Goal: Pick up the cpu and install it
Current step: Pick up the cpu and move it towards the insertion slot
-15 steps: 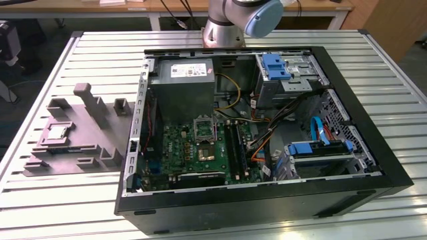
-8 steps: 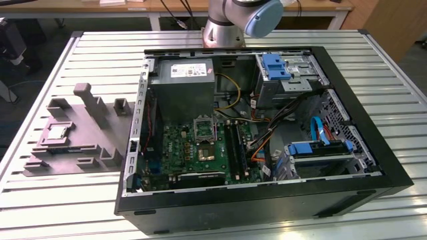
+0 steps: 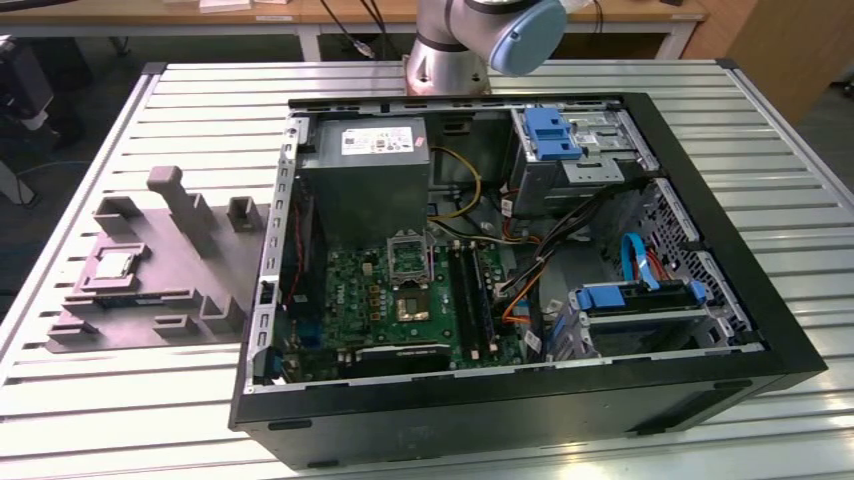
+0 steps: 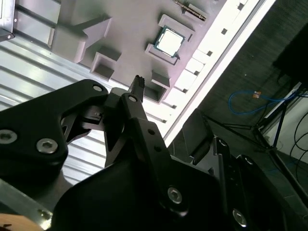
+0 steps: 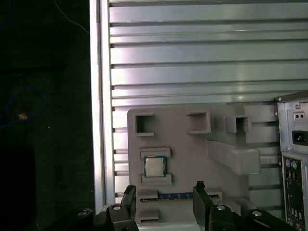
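Note:
The cpu (image 5: 155,167) is a small square chip with a pale silver top. It lies in a recess of the grey fixture tray (image 5: 192,144), on the table beside the computer case. In the second wrist view the cpu (image 4: 169,41) lies beyond a black fingertip (image 4: 138,81). In the exterior view the cpu (image 3: 111,265) is at the left, outside the case. My gripper (image 5: 164,191) hovers high above the table, well away from the chip, open, with nothing between its fingers. The green motherboard (image 3: 387,300) lies inside the case, and its socket (image 3: 414,304) is uncovered.
The open black computer case (image 3: 747,250) fills the middle of the slatted metal table (image 3: 160,420). Inside are a grey power supply (image 3: 363,180), blue drive brackets (image 3: 554,135) and loose cables (image 3: 534,260). The arm's base (image 3: 461,50) stands behind the case. The table edge (image 5: 98,96) runs near the tray.

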